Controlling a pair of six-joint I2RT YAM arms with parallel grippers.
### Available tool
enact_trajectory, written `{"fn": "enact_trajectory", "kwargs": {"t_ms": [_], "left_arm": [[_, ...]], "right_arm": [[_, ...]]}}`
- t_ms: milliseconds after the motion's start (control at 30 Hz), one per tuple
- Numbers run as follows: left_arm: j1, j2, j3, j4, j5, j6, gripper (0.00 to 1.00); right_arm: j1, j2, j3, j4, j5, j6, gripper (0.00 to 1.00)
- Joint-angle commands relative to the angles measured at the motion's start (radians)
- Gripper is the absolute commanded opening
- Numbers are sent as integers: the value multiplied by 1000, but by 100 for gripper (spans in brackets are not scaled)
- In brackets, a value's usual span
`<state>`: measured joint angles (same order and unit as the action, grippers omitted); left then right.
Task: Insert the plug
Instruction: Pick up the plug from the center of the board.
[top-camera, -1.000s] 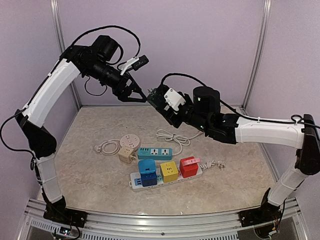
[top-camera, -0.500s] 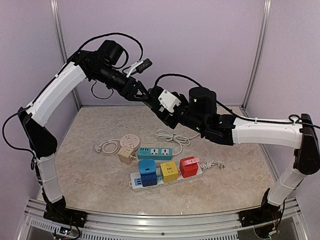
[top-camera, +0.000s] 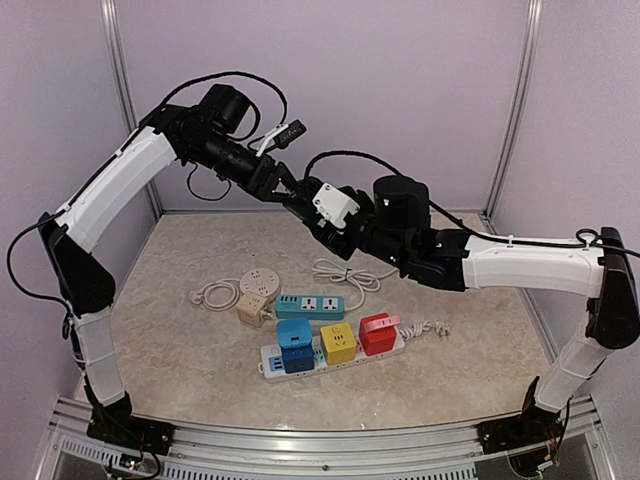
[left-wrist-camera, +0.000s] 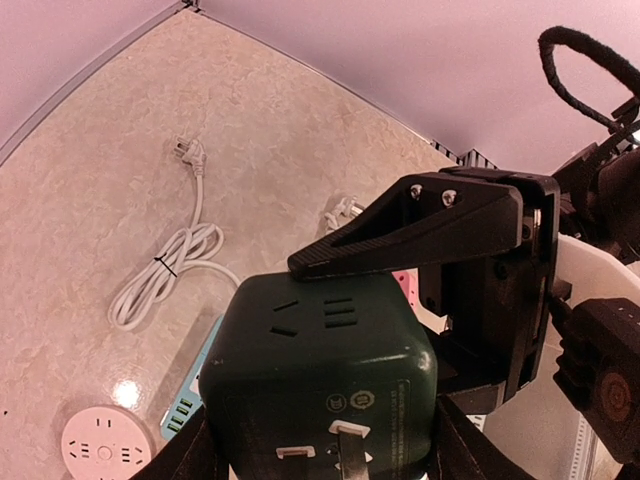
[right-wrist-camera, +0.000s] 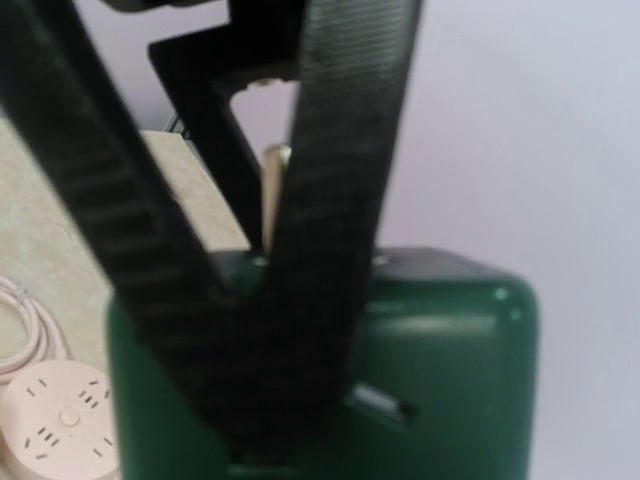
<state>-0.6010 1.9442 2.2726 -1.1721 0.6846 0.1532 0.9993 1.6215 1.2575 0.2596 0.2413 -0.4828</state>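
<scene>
Left gripper is up in the air over the far side of the table, and on its wrist camera I see its fingers lying against two opposite sides of the dark green plug block, so it is gripping that block. Right gripper meets it from the other side, also clamped on the block, with one black finger laid across the top face; the opposite finger is hidden from me. Metal prongs stick out of the face turned toward the left wrist camera. The block hangs between both arms, well above the table. Down on the table I see a white power strip carrying a blue cube, a yellow cube and a red cube, with a teal strip just behind it and a round white socket to the left.
</scene>
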Motion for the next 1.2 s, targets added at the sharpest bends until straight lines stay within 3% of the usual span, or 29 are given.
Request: {"fn": "enact_trajectory", "kwargs": {"t_ms": [0, 67, 133, 200, 433, 533, 600, 667, 733, 800, 1033, 1167], "left_arm": [[-21, 30, -15, -18, 70, 9, 21], [-23, 34, -17, -22, 83, 5, 26], [-25, 37, -25, -22, 86, -3, 55], [-25, 38, -36, -12, 79, -12, 65], [-22, 41, -35, 5, 78, -22, 66], [-19, 40, -35, 9, 82, -27, 50], [-17, 39, -32, 15, 85, -28, 45], [-16, 39, -28, 15, 88, -27, 50], [-16, 38, -17, 13, 90, -26, 66], [-15, 40, -1, 14, 83, -27, 73], [10, 42, 39, 26, 77, -47, 74], [20, 40, 31, 24, 76, -52, 69]], "right_arm": [[16, -9, 24, 83, -18, 2, 0], [17, -10, 24, 90, -17, 3, 0], [16, -12, 27, 98, -16, 7, 0], [16, -15, 31, 104, -17, 10, 0], [16, -17, 29, 102, -14, 6, 0], [16, -22, 22, 102, -17, 7, 0], [16, -23, 19, 100, -19, 7, 0], [16, -24, 17, 99, -21, 5, 0], [17, -23, 16, 97, -22, 5, 0], [16, -25, 16, 96, -25, 4, 0], [16, -24, 15, 92, -14, 3, 0], [16, -24, 11, 90, -6, 3, 0]]}}
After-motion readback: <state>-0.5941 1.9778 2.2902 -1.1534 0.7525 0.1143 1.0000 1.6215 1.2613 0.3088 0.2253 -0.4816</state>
